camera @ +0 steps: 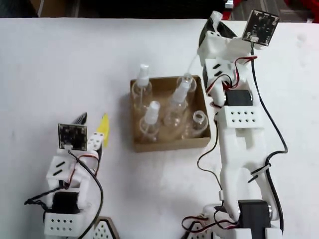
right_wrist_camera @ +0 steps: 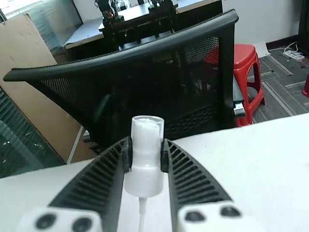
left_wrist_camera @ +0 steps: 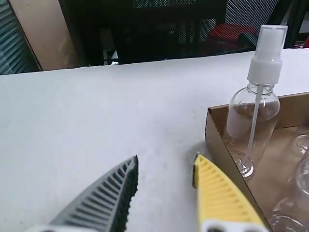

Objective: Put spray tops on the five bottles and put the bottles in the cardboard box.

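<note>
A cardboard box [camera: 137,144] sits mid-table with the bottles standing in it. Three carry white spray tops [camera: 141,89] [camera: 149,122] [camera: 178,102]. Two have open necks, one at the far corner [camera: 187,81] and one at the near right [camera: 198,120]. My right gripper [right_wrist_camera: 145,152] is shut on a white spray top [right_wrist_camera: 145,164]; in the high view the right gripper [camera: 212,27] is beyond the box and the top's thin tube [camera: 192,62] slants toward the far open bottle. My left gripper [camera: 93,120] is open over the table left of the box, with nothing between its fingers.
In the left wrist view a capped bottle [left_wrist_camera: 253,116] stands in the box's far left corner [left_wrist_camera: 217,145], just right of the yellow finger [left_wrist_camera: 217,193]. White table stretches left and in front of the box. The right arm's body and cables [camera: 239,149] lie along the box's right side.
</note>
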Available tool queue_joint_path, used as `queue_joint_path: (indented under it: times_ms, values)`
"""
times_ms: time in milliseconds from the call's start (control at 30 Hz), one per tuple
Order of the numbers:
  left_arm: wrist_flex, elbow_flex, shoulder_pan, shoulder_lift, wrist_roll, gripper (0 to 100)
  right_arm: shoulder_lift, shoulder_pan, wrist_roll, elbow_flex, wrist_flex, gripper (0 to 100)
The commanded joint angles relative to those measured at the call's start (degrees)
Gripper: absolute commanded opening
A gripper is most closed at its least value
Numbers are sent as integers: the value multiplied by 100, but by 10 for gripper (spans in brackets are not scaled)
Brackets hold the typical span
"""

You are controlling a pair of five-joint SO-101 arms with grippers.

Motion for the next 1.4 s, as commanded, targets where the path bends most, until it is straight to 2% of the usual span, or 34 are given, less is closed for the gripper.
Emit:
queue_joint_path:
  times_ms: [0,333,933,1133,1367]
  values:
    - [-105,-18,84,-40,-62,172,-31,-13,-35,185,-321,16]
    - [-185,-18,84,-40,-53,172,-84,-57,440,888,-1024,16]
    - [-176,-18,84,-22,-35,172,-31,-171,457,1116,-980,16]
    - [-185,-18,84,-22,-44,172,-84,-514,1275,1380,-1024,16]
    - [-185,-18,84,-31,-44,172,-84,-514,1371,1451,-1015,16]
